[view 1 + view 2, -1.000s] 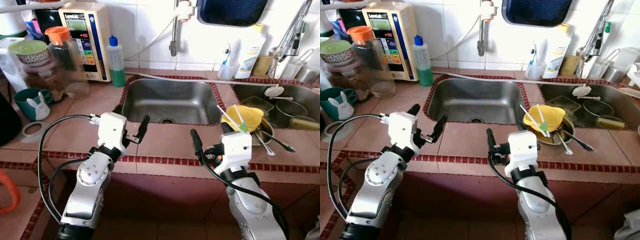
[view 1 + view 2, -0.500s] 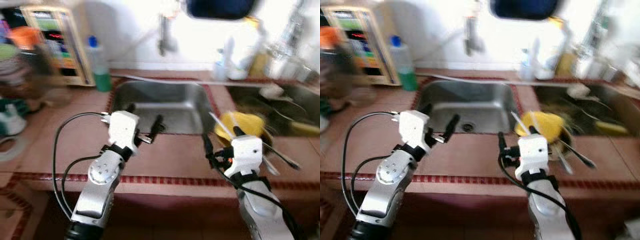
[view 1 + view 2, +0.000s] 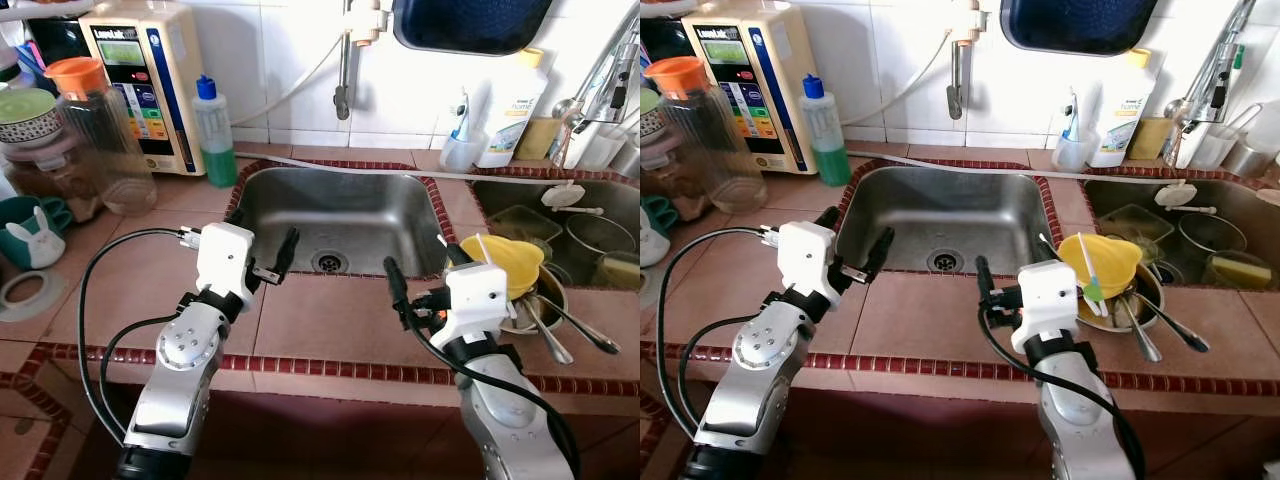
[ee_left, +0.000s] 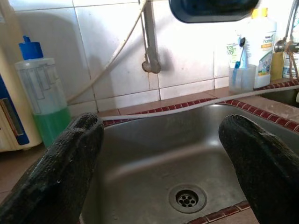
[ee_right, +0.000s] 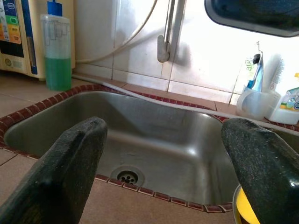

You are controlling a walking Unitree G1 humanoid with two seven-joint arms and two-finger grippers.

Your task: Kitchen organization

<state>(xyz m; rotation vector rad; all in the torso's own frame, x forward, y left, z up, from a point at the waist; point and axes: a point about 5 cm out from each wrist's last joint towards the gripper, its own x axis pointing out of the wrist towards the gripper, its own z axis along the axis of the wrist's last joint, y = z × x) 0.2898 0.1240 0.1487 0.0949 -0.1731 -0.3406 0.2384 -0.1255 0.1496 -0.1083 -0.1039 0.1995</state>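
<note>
Both grippers, left [image 3: 262, 236] and right [image 3: 422, 278], are held wide (2 fingers each), sink [image 3: 340, 205] just ahead; yellow bowl [image 3: 507, 262] beside right.

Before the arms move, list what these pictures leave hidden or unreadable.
- Yellow bowl: near side hidden behind the right gripper in the eye views.
- Dark pan on the wall: cut off by the top edge.
- White bottle: label print too small to read.
- Right sink: contents partly cut by the right edge.
</note>
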